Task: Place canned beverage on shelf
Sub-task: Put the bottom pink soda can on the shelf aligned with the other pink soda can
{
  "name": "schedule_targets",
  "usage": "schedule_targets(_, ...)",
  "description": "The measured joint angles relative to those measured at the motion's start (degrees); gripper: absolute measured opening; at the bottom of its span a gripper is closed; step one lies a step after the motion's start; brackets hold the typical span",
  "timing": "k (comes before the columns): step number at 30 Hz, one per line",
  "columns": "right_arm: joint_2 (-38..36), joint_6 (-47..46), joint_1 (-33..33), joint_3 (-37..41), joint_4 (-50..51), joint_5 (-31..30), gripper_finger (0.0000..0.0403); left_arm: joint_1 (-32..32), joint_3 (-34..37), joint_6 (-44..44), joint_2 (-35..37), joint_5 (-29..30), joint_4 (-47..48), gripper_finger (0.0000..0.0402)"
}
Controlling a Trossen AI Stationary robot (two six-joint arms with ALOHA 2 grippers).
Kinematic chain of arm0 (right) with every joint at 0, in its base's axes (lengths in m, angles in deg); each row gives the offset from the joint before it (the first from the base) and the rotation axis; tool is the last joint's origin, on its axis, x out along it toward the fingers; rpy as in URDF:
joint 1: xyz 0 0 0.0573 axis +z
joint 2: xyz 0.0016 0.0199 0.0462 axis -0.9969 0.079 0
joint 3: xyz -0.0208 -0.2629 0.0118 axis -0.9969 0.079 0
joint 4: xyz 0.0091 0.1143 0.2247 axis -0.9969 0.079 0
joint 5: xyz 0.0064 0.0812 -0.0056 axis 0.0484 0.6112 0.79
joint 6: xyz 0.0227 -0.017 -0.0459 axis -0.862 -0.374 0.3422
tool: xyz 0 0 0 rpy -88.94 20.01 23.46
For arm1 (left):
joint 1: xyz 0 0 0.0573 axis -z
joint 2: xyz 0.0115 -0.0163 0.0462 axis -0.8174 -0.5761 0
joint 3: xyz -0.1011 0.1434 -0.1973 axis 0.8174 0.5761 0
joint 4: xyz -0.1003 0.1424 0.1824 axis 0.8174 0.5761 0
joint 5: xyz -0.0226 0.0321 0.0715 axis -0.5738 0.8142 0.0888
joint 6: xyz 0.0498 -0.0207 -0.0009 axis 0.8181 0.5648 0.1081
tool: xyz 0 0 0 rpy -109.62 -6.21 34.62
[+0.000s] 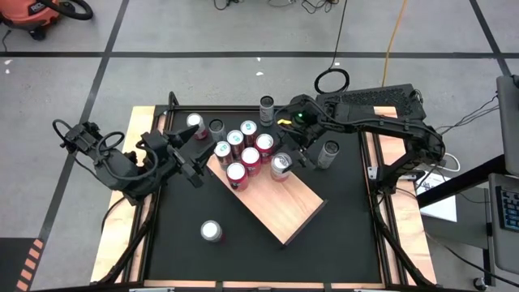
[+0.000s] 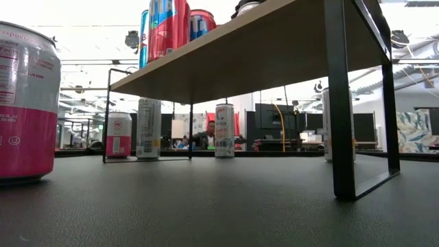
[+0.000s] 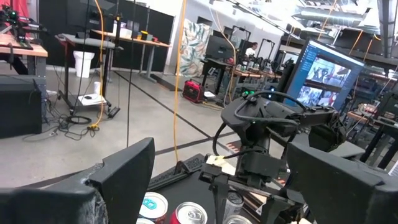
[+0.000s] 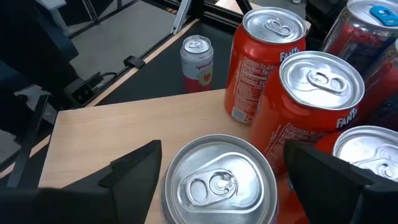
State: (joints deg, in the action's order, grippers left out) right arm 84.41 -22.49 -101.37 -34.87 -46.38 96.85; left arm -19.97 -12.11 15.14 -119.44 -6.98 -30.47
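The shelf point(image 1: 284, 207) is a pale wooden slab on black legs, set slantwise on the black table. Several cans stand on its far end point(image 1: 243, 150). My right gripper point(image 4: 221, 155) reaches in from the far right and is open around a silver-topped can point(image 4: 217, 180) on the shelf, beside two orange cans point(image 4: 311, 106). That can point(image 1: 281, 165) is the rightmost of the group. My left gripper point(image 1: 193, 156) hovers open and level at the shelf's left end, high above the table, with nothing between its fingers point(image 3: 124, 171). My right gripper has its open fingers around the silver-topped can, one finger on each side with a gap. The fingers slant down from the table's far right. The can stands upright on the shelf's wood.
Loose cans stand on the table: one near the front point(image 1: 211, 231), two at the far left point(image 1: 195, 122), one at the far edge point(image 1: 267, 105), one to the right of the shelf point(image 1: 328, 152). The shelf's black legs point(image 2: 339, 103) rise from the table.
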Motion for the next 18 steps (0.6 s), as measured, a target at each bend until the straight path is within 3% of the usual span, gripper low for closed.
schedule_targets(12,-5.8,-13.8,0.0,-0.1,-0.6,2.9,0.0314,2.1,0.0,-6.7,0.0,-0.2,4.7,0.0365)
schedule_targets(18,-9.0,-30.3,0.6,-0.1,-3.7,3.0,0.0314,5.4,0.0,-9.9,-0.3,-0.5,9.1,0.0365)
